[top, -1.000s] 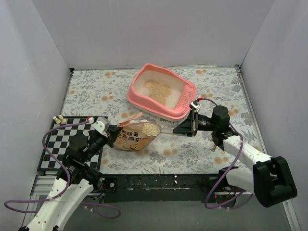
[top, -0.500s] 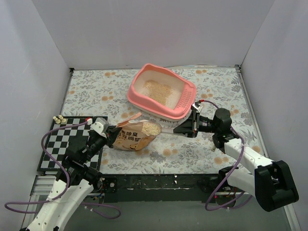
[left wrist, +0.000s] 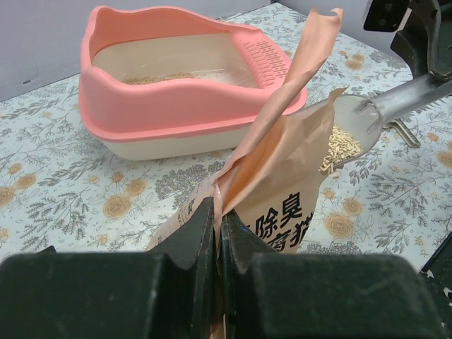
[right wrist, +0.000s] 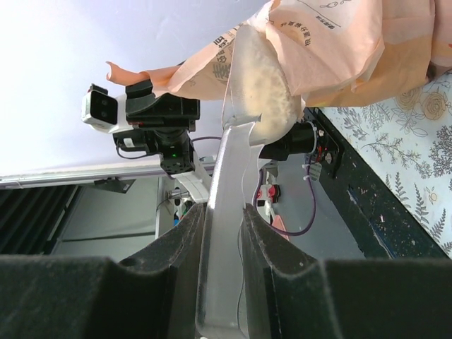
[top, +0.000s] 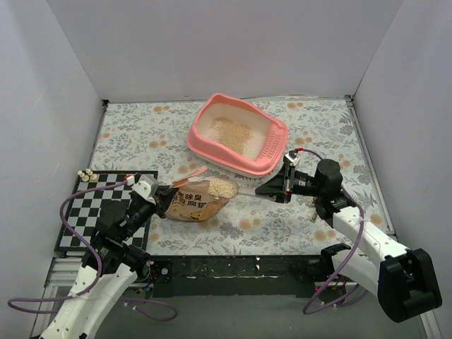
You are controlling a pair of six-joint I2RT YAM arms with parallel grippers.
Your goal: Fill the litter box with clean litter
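The pink litter box [top: 224, 157] stands at the back centre with a patch of tan clean litter [top: 230, 133] on its cream base; it also shows in the left wrist view [left wrist: 169, 106]. The orange-tan bag [top: 194, 203] lies in front of it. My left gripper [top: 159, 201] is shut on the bag's torn edge [left wrist: 275, 120]. My right gripper [top: 261, 191] is shut on the handle of a clear scoop [right wrist: 226, 169]. The scoop's bowl [top: 222, 188] sits at the bag's mouth, full of litter [right wrist: 260, 88].
A black-and-white checkered mat [top: 88, 215] lies at the near left with small beige pieces [top: 87, 174] at its far corner. White walls close in the floral table [top: 318, 134] on three sides. The table's dark front edge [top: 233, 267] runs between the arm bases.
My right arm has shifted slightly to the right and nearer. The scoop stays at the bag's mouth, and the left gripper still holds the bag.
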